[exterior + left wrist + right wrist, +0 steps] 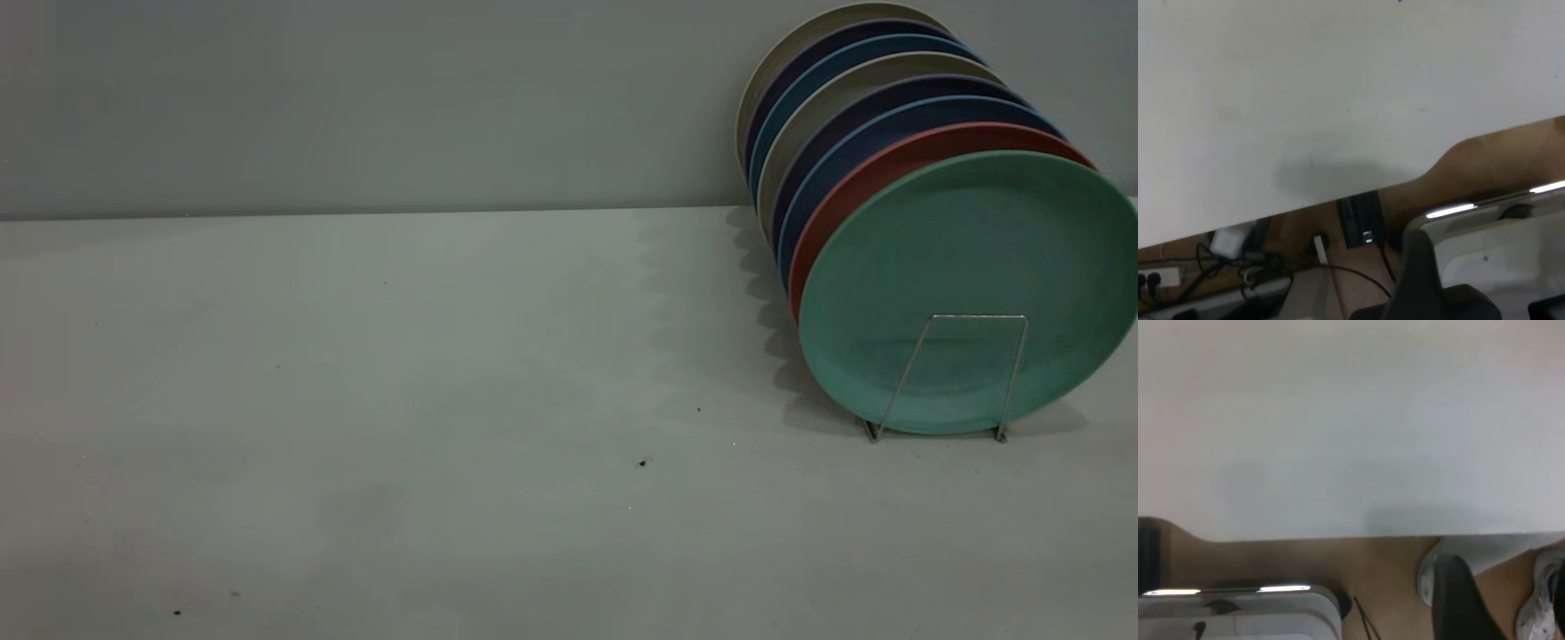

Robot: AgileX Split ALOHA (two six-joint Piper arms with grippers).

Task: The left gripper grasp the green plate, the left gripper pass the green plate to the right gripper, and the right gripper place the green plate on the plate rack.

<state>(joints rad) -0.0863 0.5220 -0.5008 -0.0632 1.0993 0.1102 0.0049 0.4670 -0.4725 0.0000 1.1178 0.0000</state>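
Standing in plate rack [965, 373]: green plate [969, 267]

The exterior camera sits low, level with the table [356, 400], facing the wall. Both wrist cameras look down over the table's edge to the floor.

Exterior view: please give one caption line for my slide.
Green plate stands frontmost in the full plate rack on the table.

Eight plates: one green plate [969, 284], seven others; one plate rack [965, 373].
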